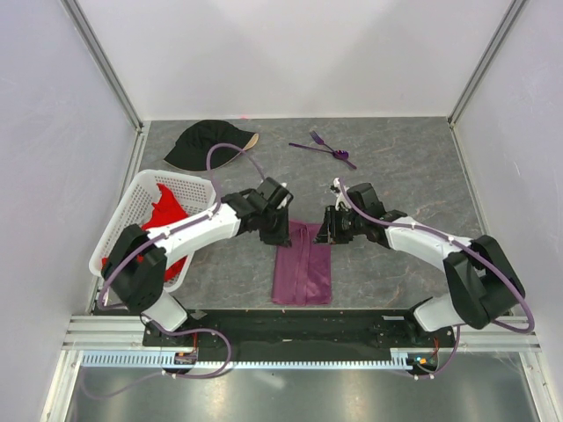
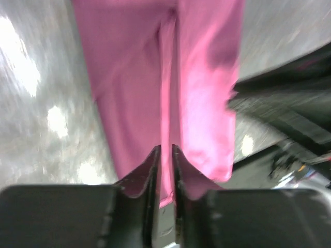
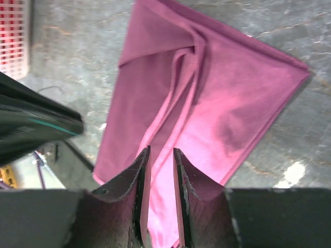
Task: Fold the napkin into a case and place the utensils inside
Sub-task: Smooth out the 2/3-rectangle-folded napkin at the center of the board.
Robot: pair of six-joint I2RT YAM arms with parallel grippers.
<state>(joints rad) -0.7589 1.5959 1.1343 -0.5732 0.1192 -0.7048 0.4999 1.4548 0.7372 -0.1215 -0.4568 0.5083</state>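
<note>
The plum-purple napkin (image 1: pixel 303 268) lies on the grey table as a narrow, long, folded strip between my two arms, its two side flaps meeting in a seam down the middle (image 2: pixel 168 77). My left gripper (image 1: pixel 280 236) hovers at the strip's far left corner, jaws almost shut, the cloth (image 2: pixel 129 77) lying beneath them (image 2: pixel 165 150). My right gripper (image 1: pixel 326 230) is at the far right corner, jaws apart above the napkin (image 3: pixel 232 88), with nothing pinched (image 3: pixel 160 151). The purple utensils (image 1: pixel 322 148) lie together at the back of the table.
A black cap (image 1: pixel 207 143) sits at the back left. A white lattice basket (image 1: pixel 132 207) holding a red cloth (image 1: pixel 164 211) stands on the left, close to my left arm. The right arm's dark links (image 2: pixel 289 103) show beside the napkin.
</note>
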